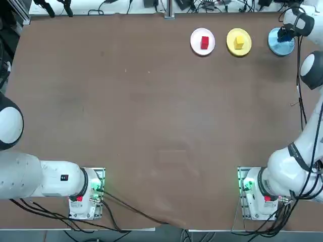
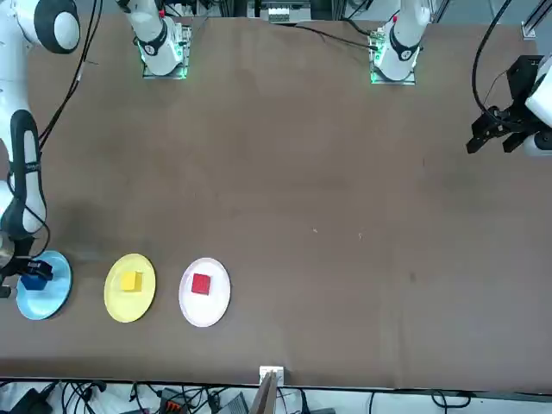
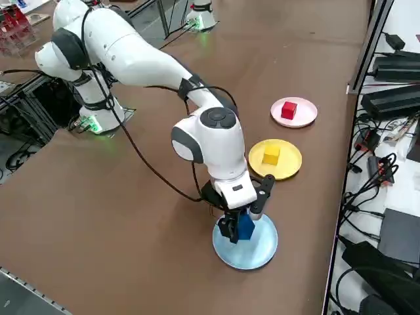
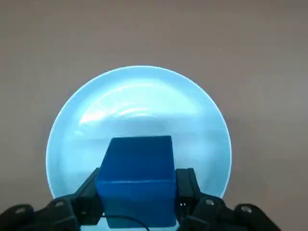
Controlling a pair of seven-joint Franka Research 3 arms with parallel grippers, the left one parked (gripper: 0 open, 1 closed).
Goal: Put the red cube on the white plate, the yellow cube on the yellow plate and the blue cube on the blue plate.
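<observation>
on the brown tabletop (image 1: 151,126) the right tool (image 4: 137,207) hung over the blue plate (image 4: 139,96), clamped on the blue cube (image 4: 137,173), a stiff, likely light block best pinched across opposite flat faces.

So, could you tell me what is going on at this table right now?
The robot is sorting cubes onto plates. The red cube already lies on the white plate, and the yellow cube on the yellow plate. The right end effector is over the blue plate at the far right corner, its fingers shut on the blue cube, which is not yet released.
</observation>
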